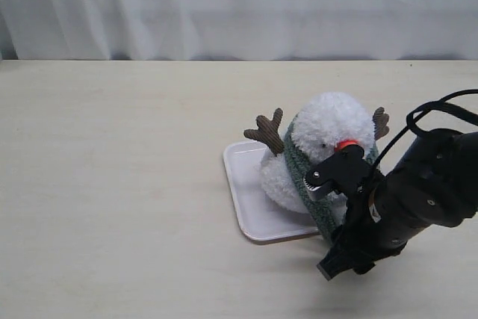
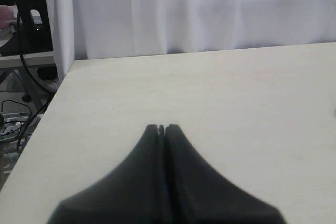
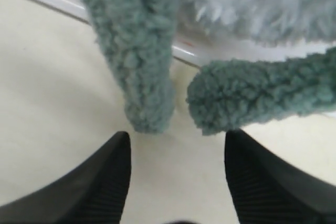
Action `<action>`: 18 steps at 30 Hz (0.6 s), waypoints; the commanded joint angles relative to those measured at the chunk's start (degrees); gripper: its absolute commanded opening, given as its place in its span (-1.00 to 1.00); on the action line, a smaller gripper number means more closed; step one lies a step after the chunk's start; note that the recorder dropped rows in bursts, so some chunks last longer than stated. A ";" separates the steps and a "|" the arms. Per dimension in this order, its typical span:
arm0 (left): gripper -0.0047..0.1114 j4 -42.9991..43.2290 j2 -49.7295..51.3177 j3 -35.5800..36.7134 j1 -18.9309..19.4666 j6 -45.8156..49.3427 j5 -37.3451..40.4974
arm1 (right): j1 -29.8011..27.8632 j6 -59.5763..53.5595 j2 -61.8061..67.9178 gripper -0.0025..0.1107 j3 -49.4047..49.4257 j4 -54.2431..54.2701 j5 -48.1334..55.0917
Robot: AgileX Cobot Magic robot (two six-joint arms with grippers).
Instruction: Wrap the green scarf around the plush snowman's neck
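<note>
The pale wooden table (image 1: 112,184) is bare across its left half. The work sits right of centre, where the dark right arm (image 1: 426,192) reaches in from the near right corner. The plush snowman (image 1: 332,121) sits upright on a white tray (image 1: 243,192), and it looks light and squashy enough that a tug could tip it or slide it.

The green scarf (image 1: 297,166) already lies round the neck, hiding the crease, and runs down the snowman's near side. Its two rounded ends (image 3: 142,56) rest close together at the near edge of the tray, both reaching past the rim over the table.

The scarf looks limp, fuzzy and nearly weightless. It should grip well but sag wherever it isn't held, so I'd pinch it across its narrow width, close to an end.

The right gripper (image 3: 176,140) stands open and empty just short of those ends, touching neither. The left gripper (image 2: 161,128) is closed on nothing, over bare table well away.
</note>
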 commanded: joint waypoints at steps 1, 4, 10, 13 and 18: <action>-0.92 -0.02 -0.15 0.21 0.01 -0.35 -0.52 | 0.07 -0.44 -0.50 -0.04 -3.14 3.40 6.28; -0.92 -0.02 -0.15 0.21 0.01 -0.35 -0.52 | 0.07 -2.23 -0.50 -0.04 -4.50 4.91 10.56; -0.92 -0.02 -0.15 0.21 0.01 -0.35 -0.52 | 0.07 -3.27 -2.16 -0.05 -4.60 7.45 12.17; -0.92 -0.02 -0.15 0.21 0.01 -0.35 -0.52 | 0.07 -2.85 -4.08 -0.05 -4.46 8.25 9.78; -0.92 -0.02 -0.15 0.21 0.01 -0.35 -0.52 | 0.07 -0.10 -5.39 -0.14 -0.48 8.25 -0.17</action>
